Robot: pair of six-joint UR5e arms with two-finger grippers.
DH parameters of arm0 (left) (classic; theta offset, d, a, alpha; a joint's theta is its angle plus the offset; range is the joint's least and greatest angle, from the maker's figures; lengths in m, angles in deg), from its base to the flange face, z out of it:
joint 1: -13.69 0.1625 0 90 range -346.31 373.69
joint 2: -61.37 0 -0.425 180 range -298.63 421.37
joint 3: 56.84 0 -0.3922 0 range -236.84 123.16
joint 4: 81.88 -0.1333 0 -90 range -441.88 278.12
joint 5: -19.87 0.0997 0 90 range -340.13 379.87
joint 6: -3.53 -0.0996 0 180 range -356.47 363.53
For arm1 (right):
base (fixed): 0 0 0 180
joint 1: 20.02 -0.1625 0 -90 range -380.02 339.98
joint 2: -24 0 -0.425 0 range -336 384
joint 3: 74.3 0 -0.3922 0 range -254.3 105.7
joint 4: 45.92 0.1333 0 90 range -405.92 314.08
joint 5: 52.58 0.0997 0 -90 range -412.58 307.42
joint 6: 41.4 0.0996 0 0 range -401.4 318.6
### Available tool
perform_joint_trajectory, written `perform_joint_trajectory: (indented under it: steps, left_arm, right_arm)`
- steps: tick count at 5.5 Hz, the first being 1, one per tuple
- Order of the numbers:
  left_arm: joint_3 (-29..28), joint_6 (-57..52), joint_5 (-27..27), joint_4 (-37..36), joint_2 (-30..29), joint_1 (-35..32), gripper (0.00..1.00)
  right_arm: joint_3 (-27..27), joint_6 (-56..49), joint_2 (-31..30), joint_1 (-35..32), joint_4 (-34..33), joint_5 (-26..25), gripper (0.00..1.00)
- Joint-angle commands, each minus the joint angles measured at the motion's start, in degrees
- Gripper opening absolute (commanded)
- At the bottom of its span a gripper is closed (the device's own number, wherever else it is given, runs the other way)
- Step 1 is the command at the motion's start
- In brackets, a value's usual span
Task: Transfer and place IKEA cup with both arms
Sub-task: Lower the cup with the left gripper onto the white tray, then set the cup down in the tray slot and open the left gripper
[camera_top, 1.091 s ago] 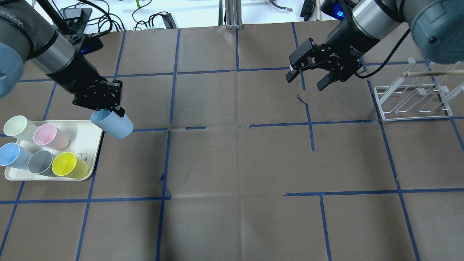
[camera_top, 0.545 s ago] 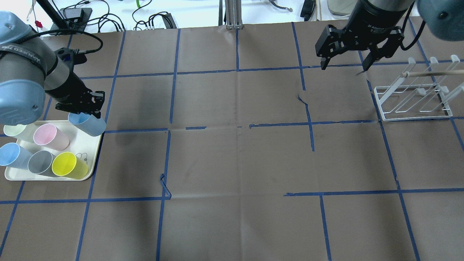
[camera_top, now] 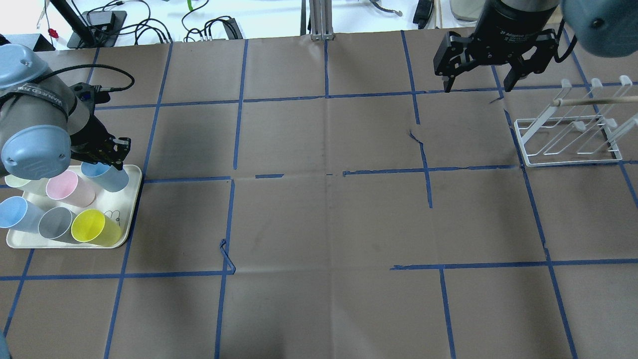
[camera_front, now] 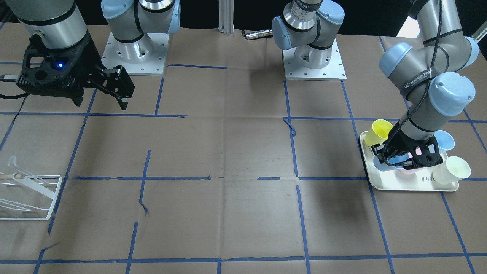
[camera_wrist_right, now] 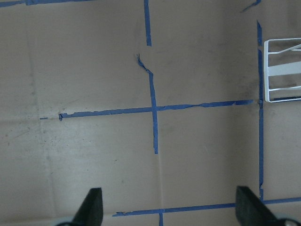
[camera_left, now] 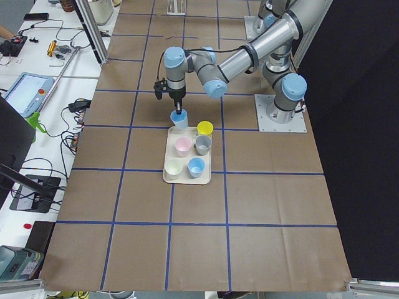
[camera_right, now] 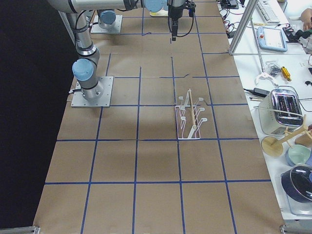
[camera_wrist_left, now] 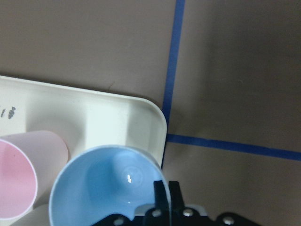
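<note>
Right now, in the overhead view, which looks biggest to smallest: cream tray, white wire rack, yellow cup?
1. Cream tray and white wire rack: alike; the frame cuts the rack.
2. Yellow cup: smallest.

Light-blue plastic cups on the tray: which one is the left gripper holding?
The pale light-blue plastic cup at the cream tray's corner towards the table centre, beside the pink cup; the left gripper pinches its rim. The light-blue twin stands free.

Tray point(camera_top: 127, 197), overhead frame's left edge, on desk point(camera_top: 324, 224): cups point(camera_top: 70, 187), IKEA cup point(camera_top: 107, 177) at upper-right corner. Rack point(camera_top: 568, 141), upper right.
</note>
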Motion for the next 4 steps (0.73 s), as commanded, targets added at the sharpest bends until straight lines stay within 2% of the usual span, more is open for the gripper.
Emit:
perform_joint_trajectory:
  steps: [1,4]
  left_arm:
    - [0.5,-0.7,0.9,-2.0,-1.8,0.8,0.0]
    - [0.3,-0.5,2.9,-1.5,-4.1,0.8,0.03]
  right_arm:
    - [-0.2,-0.4,0.6,-0.6,-0.7,1.4,1.0]
    - [-0.2,-1.2,0.8,0.2,-0.9,1.4,1.0]
